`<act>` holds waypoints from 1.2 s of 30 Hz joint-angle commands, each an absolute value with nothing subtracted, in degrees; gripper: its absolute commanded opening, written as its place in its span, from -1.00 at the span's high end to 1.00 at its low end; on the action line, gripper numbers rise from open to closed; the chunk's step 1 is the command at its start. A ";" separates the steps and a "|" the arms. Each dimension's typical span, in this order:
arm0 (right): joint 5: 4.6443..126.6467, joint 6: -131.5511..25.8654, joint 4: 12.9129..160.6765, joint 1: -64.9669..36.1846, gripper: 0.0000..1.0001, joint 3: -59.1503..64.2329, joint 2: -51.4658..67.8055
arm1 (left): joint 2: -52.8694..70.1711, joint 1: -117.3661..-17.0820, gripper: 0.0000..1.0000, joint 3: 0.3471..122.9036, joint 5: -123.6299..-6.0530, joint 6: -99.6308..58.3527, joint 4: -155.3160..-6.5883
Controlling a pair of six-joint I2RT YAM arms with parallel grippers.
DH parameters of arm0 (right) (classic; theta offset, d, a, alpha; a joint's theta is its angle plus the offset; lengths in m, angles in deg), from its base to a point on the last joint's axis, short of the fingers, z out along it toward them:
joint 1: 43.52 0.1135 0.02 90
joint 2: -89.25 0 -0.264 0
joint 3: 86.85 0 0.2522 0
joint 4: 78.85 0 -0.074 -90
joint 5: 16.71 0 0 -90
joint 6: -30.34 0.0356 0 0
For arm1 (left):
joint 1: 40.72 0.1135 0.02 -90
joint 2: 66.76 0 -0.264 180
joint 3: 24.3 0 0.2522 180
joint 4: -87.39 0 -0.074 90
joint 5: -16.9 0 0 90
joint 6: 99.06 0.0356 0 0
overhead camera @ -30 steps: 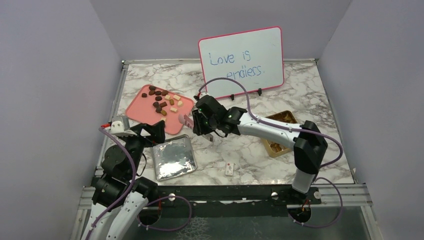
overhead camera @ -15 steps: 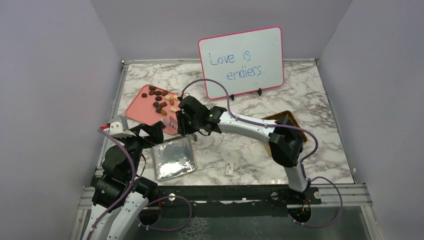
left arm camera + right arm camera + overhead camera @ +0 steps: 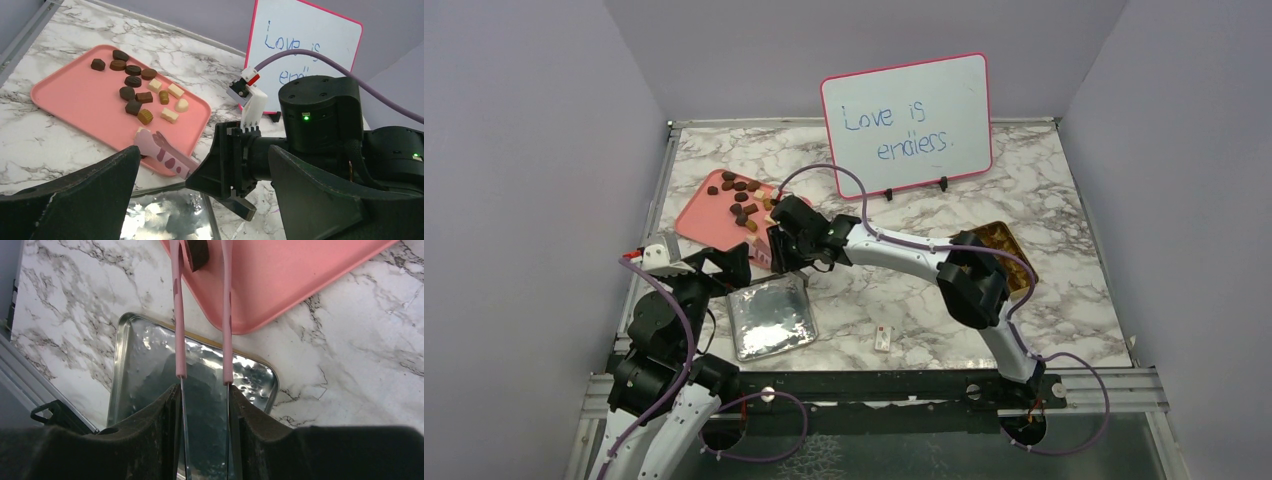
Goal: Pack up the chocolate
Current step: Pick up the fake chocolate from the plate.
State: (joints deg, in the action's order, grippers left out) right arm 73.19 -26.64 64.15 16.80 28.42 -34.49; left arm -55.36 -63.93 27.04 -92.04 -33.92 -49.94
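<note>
The chocolate (image 3: 742,200) lies as several small dark and tan pieces on the pink tray (image 3: 696,215), also seen in the left wrist view (image 3: 134,92). My right gripper (image 3: 776,250) is shut on pink tongs (image 3: 160,152) that reach over the tray's near corner. In the right wrist view the tongs (image 3: 177,315) run up from the right gripper (image 3: 205,390), and one dark chocolate piece (image 3: 196,252) sits between their arms at the top edge; the tips are cut off. My left gripper (image 3: 724,264) stands wide open and holds nothing.
A silver tin lid (image 3: 769,315) lies in front of the tray, under the tongs (image 3: 150,355). The gold box (image 3: 1002,243) sits at the right, partly behind the right arm. A white tag (image 3: 883,338) lies near the front. A whiteboard (image 3: 906,125) stands at the back.
My right arm has swung left from the table's middle to the tray's near corner, carrying the tongs. The left arm has stayed still.
</note>
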 commanded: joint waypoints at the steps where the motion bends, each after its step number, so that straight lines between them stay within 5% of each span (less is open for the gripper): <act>1: 70.75 -25.59 64.26 17.39 0.19 31.94 -37.10 | -56.08 -63.49 -0.98 27.85 -93.03 -34.28 -50.27; 13: 69.65 -25.82 65.22 17.48 0.44 30.60 -37.01 | -55.95 -63.49 -0.98 27.79 -92.88 -34.28 -50.37; 36: 68.72 -26.63 72.51 17.48 0.52 12.35 -20.28 | -54.94 -63.49 -0.99 27.60 -92.23 -34.39 -50.50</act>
State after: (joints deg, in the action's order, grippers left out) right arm 68.73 -26.29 68.78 16.93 17.45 -26.93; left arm -55.34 -63.93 27.04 -92.04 -34.14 -49.94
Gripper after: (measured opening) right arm 0.255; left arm 0.990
